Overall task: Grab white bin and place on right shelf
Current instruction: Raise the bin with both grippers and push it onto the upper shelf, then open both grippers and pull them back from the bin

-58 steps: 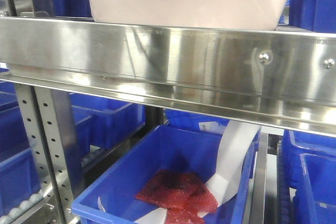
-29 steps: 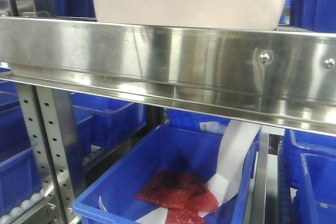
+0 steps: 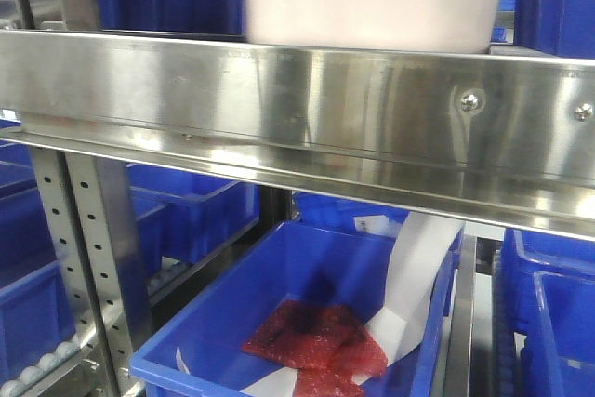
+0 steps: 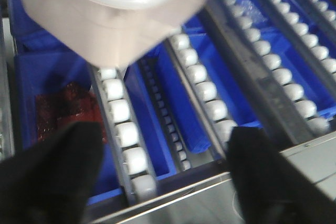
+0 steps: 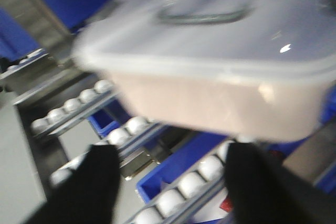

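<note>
The white bin (image 3: 372, 2) shows above the right shelf's shiny front rail (image 3: 279, 99), which hides the bin's bottom. In the left wrist view the bin (image 4: 110, 19) is blurred at the top, over white roller tracks (image 4: 123, 124). My left gripper (image 4: 163, 177) is open and well short of the bin, with only rollers between its black fingers (image 4: 47, 177). The right wrist view shows the bin (image 5: 220, 72) with its white lid and handle. My right gripper (image 5: 176, 182) is open below it, and its fingers (image 5: 89, 187) hold nothing.
Under the rail stands a blue crate (image 3: 232, 323) holding red packets (image 3: 316, 337) and a white paper strip (image 3: 414, 276). A perforated steel upright (image 3: 88, 258) rises at the left. More blue crates (image 3: 548, 313) fill the lower levels and the back.
The white bin's left edge has shifted clearly to the right along the shelf, while its right edge has hardly moved. It is blurred in both wrist views. The rail and the crates below look the same.
</note>
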`<action>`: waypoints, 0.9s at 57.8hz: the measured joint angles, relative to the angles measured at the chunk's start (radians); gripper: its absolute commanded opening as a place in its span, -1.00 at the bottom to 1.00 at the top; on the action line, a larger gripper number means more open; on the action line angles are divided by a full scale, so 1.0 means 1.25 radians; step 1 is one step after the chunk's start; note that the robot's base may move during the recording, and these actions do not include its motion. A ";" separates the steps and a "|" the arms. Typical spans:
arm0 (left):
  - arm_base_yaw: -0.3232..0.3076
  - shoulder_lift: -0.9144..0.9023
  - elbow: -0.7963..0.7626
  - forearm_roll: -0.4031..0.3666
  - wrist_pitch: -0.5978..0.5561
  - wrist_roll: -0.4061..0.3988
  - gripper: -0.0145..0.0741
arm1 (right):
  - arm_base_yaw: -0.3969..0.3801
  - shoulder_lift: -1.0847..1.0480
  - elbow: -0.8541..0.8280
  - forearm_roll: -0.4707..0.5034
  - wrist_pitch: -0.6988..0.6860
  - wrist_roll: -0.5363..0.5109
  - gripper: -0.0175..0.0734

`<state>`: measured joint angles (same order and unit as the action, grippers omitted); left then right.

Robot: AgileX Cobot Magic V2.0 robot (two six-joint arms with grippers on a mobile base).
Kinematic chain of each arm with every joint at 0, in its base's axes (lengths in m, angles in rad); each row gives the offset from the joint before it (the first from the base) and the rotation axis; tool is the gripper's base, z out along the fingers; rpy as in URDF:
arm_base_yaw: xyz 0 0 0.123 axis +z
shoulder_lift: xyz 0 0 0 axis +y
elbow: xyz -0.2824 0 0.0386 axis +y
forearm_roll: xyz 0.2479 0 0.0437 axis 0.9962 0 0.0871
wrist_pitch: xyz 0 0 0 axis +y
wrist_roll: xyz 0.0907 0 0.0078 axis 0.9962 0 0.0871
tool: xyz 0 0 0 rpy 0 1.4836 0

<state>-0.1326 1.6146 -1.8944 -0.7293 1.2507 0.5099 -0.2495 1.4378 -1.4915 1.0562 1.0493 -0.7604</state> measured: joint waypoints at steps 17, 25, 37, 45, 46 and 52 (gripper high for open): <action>0.000 -0.093 -0.001 0.014 0.009 -0.062 -0.94 | 0.000 -0.184 0.052 -0.018 0.032 0.031 -0.45; -0.002 -0.122 0.005 0.145 0.011 -0.157 -0.94 | 0.000 -0.300 0.169 -0.106 -0.038 0.070 -0.45; -0.041 -0.206 0.158 0.400 0.008 -0.258 -0.94 | 0.000 -0.470 0.401 -0.286 -0.201 0.145 -0.45; -0.061 -0.318 0.371 0.444 -0.108 -0.273 -0.94 | 0.000 -0.571 0.531 -0.359 -0.301 0.158 -0.45; -0.063 -0.337 0.403 0.444 -0.132 -0.274 -0.94 | 0.000 -0.583 0.542 -0.365 -0.315 0.158 -0.45; -0.065 -0.450 0.568 0.441 -0.261 -0.279 -0.94 | 0.000 -0.647 0.627 -0.382 -0.398 0.160 -0.45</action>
<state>-0.2135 1.0516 -1.1850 -0.1783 0.9248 0.1616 -0.2495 0.6295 -0.7074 0.5791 0.5522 -0.5608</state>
